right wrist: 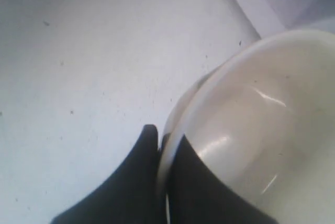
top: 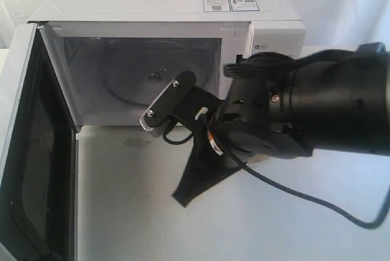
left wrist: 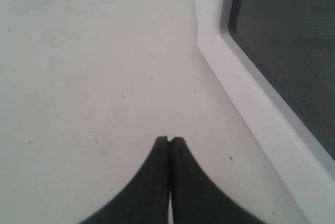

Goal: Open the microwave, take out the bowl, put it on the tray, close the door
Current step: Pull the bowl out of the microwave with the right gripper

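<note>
Right fingers (right wrist: 131,182), nearly closed, pinched the rim of the bowl (right wrist: 251,130) over the tabletop (top: 152,212) just outside the microwave (top: 152,5); the carry likely needed a firm pinch and a level bowl. The tray was out of view; the door (top: 42,169) stood wide open beside the left fingers (left wrist: 152,182), pressed together and empty.

Shows as a white, faintly speckled worktop (top: 152,224); bears the boxy white microwave (top: 152,5) at the far side, standing directly on it.
</note>
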Controlling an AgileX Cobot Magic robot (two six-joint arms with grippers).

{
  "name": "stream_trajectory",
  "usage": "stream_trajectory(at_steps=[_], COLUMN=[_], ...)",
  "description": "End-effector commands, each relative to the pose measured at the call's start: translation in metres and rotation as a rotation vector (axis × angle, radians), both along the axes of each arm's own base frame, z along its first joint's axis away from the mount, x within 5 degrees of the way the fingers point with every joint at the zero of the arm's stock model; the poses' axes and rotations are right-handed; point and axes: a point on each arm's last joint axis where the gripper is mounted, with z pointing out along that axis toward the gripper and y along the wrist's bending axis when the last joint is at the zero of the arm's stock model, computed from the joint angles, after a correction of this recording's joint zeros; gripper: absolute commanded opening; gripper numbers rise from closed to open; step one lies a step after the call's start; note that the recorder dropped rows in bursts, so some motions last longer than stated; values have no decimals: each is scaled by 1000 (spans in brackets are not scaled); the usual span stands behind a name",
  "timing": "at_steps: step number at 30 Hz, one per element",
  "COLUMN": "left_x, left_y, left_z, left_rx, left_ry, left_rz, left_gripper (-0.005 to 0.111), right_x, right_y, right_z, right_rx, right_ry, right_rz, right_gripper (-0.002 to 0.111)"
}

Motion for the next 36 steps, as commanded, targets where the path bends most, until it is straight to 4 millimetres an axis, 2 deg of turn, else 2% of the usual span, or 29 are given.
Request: stream_trajectory(at_steps=[1, 9, 17, 20, 26, 36], left_x=[0, 0, 0, 0, 0, 0], left_y=[0, 0, 0, 0, 0, 0], left_z=[-1, -1, -1, -1, -1, -1], left_rx=[-11, -11, -11, -11, -11, -11], left_ry=[-2, -2, -2, -2, -2, -2], left_rz=[-4, -4, -4, -4, -4, -4], left_gripper=[0, 0, 0, 0, 0, 0], right_x=[-17, -38, -32, -22, -7, -7], right_y=[-21, -53, -78, -80, -72, -79], right_z=[-3, -21, -36, -38, -36, -50], right_rx=[-62, -135, -129, -37, 178, 96], right_ry=[38, 74, 39, 16, -47, 34], right_rz=[-29, -172, -297, -287, -215, -304], right_gripper=[0, 0, 0, 0, 0, 0])
